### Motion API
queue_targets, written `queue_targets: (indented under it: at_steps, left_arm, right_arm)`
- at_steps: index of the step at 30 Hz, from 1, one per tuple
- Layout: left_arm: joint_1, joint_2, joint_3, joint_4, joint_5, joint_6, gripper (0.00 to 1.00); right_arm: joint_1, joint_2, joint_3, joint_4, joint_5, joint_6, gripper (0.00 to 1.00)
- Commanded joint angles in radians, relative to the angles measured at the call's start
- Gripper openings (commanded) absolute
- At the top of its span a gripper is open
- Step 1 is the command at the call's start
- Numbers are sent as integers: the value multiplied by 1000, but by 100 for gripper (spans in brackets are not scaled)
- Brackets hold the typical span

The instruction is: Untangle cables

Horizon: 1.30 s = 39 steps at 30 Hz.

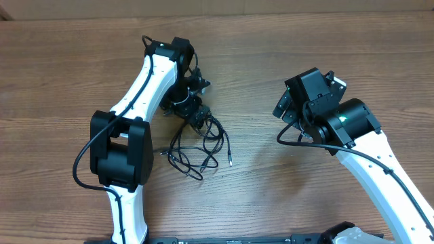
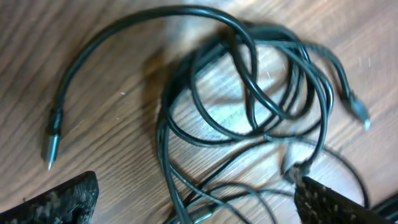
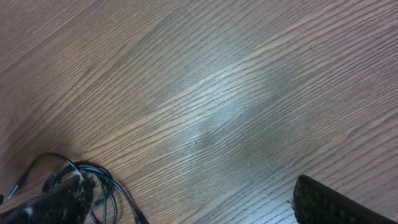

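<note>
Hanging over the far end of the cables, the left claw has its jaws spread wide and nothing between them. In its wrist view both fingertips frame the bottom edge, with the loops flat on the table just beyond and partly between them. Whether the right-hand tip touches a cord I cannot tell.

The heap runs lengthwise from under that claw back toward the robot's base side. One free end with its plug trails off to the right, and another plug lies clear at the end of a single curved cord.

The left arm is by far the nearer: it reaches out from its base, folds at the elbow and points the wrist down and back onto the tangle. The right claw sits well apart to the right, jaws also wide and empty, and its own view shows bare wood with the tangle only at the lower left corner.

Nothing looks separated yet. A likely next step is for the left claw to drop onto a single outer strand, and the risk is pinching several crossed cords at once
</note>
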Motion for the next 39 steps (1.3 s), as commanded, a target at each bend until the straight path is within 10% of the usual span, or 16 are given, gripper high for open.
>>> queue_targets:
  at_steps: [1,14,22,31,39]
  left_arm:
    - [-1,-32,-31,-2,27,211,99]
    - [-2,-32,-306,296,31,235,99]
    - [-4,-32,-499,549,28,191,4]
    - [-4,-119,-433,553,188,77,4]
    - [-19,-529,-329,650,263,77,4]
  right_arm:
    - [-4,-20,5,6,19,-8,100]
    - [-4,-20,5,17,15,-6,100]
    - [-4,-20,5,24,15,-4,100]
    - [-4,-21,5,3,14,-48,100]
    - [-4,-109,7,48,-313,-378,100]
